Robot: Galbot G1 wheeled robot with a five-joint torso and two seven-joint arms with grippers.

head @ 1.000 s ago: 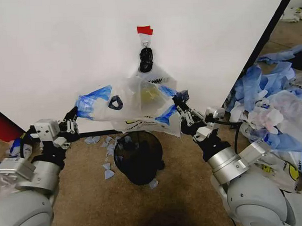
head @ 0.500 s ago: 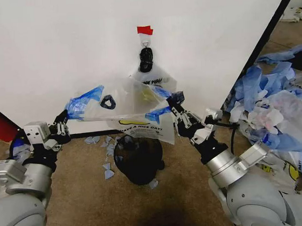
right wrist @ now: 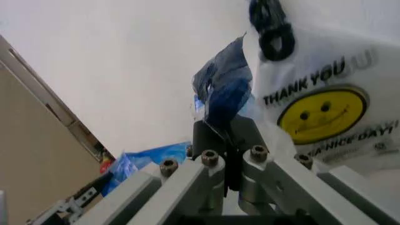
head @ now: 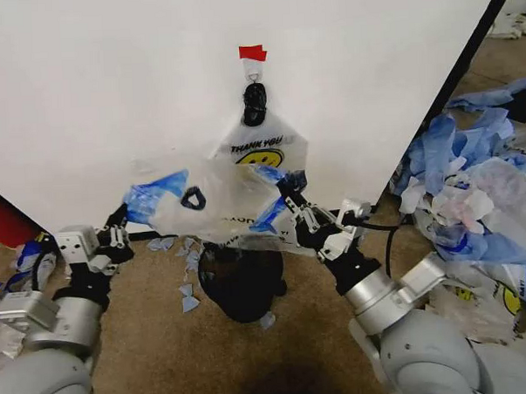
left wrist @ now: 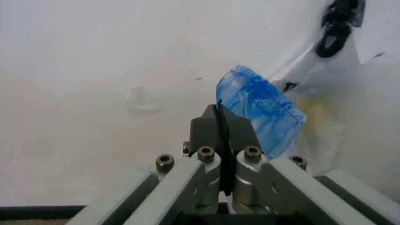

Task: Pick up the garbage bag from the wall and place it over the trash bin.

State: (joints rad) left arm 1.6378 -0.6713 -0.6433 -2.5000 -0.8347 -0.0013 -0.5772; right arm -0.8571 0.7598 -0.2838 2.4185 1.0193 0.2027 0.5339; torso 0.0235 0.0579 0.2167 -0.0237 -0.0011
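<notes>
You are looking at a staged test area, not a lived-in room: a plain white panel (head: 110, 90) stands free on brown carpet (head: 147, 342). At the right of the frame lies a heap of used plastic bags (head: 481, 187), and torn scraps (head: 187, 292) litter the carpet at centre.

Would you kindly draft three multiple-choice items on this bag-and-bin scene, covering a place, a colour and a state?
1. The trash bin stands:
A. on the carpet below the held garbage bag
B. on a shelf
C. beside the right arm's elbow

2. The tape above the hook is:
A. green
B. red
C. yellow

3. The left tool and right tool are:
A. both open
B. one open
C. both shut on blue bag patches

Answers:
1. A, the bin sits under the bag.
2. B, a red strip on the wall.
3. C, each wrist view shows blue plastic pinched.
</notes>
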